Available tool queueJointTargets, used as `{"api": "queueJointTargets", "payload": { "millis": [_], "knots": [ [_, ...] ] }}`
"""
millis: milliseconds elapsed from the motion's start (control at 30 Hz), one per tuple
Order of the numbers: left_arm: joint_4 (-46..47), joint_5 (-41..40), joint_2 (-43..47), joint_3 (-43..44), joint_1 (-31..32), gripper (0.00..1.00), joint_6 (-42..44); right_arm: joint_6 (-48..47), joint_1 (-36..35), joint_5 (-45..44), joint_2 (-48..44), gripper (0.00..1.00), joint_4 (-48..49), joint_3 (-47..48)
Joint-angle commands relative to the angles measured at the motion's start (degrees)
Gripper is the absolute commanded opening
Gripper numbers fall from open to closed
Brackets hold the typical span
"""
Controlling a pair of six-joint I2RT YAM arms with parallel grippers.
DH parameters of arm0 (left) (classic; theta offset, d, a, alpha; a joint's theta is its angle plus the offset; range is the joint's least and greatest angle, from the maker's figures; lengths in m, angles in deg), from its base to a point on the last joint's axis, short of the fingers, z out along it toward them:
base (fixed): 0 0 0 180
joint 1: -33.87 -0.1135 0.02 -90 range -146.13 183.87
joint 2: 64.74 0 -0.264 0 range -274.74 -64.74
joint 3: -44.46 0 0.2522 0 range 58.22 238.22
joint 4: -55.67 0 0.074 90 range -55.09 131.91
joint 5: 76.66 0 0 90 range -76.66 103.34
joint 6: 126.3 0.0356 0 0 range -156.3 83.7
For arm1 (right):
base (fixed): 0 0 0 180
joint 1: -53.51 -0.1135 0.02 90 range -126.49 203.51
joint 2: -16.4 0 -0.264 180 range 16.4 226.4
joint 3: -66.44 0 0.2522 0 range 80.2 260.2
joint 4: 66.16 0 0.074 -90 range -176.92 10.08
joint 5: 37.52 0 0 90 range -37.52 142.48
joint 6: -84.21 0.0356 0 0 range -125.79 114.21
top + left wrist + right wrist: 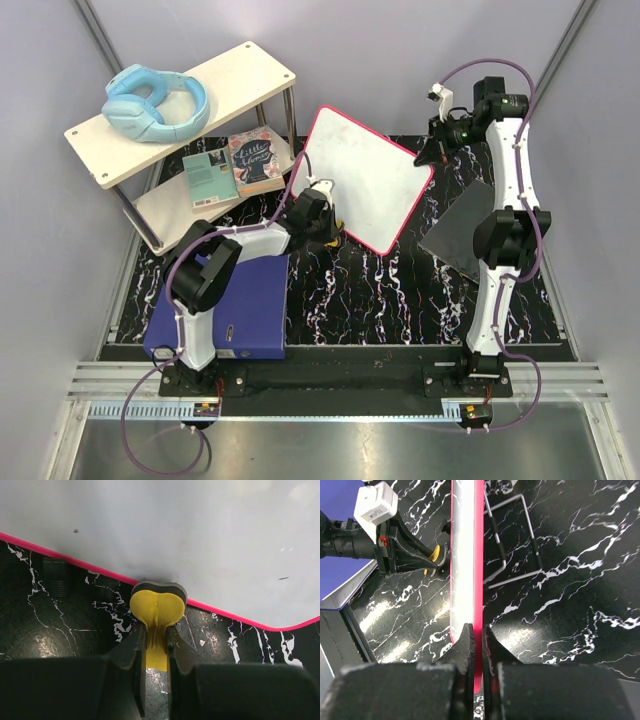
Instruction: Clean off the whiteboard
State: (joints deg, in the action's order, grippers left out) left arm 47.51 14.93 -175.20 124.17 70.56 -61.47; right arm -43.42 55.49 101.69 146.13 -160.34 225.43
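Observation:
The whiteboard (365,180), white with a red-pink frame, stands tilted up off the black marbled table. My right gripper (432,155) is shut on its far right edge; in the right wrist view the jaws (478,630) pinch the pink frame and the whiteboard (462,555) shows edge-on. My left gripper (156,635) is shut on a yellow eraser (157,607) whose dark felt face touches the whiteboard (175,530) at its lower pink edge. The white surface carries only a few tiny dark specks. From above, the left gripper (335,225) sits at the board's near left edge.
A wire stand (512,540) is behind the board. A dark grey cloth (465,235) lies to the right by the right arm. A blue binder (245,305) lies under the left arm. At the back left, a white shelf (240,75) holds blue headphones (155,105) and books (235,165).

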Motion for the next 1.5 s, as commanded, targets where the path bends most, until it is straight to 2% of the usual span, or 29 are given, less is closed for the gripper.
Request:
{"api": "queueJointTargets", "payload": {
  "millis": [0, 300, 600, 867, 1033, 1467],
  "knots": [
    [1.1, 0.2, 2.5, -1.0, 0.1, 0.0, 1.5, 1.6, 0.7, 3.5, -0.4, 0.0, -12.1, 6.8],
    [-2.2, -1.4, 1.7, -0.6, -0.4, 0.0, 2.1, 4.2, 0.9, 3.1, 0.3, 0.0, -9.2, 10.0],
    [-5.4, -1.4, 0.2, 1.8, -1.0, 0.0, 1.2, 6.4, 1.2, 8.3, 0.4, 0.0, -6.7, 10.8],
    [-11.8, -3.3, -2.7, 6.2, -2.6, 0.0, -0.8, 7.9, 1.4, 4.3, 0.4, 0.0, -1.9, 12.0],
    [-15.9, -2.7, -4.7, 9.3, -3.4, 0.0, -2.0, 8.7, 2.0, 4.1, 0.0, 0.0, -0.2, 11.7],
    [-22.0, 0.0, -7.8, 14.1, -3.9, 0.0, -1.5, 15.1, 3.3, 1.8, -0.8, 0.0, 11.9, 9.5]
  ]
}}
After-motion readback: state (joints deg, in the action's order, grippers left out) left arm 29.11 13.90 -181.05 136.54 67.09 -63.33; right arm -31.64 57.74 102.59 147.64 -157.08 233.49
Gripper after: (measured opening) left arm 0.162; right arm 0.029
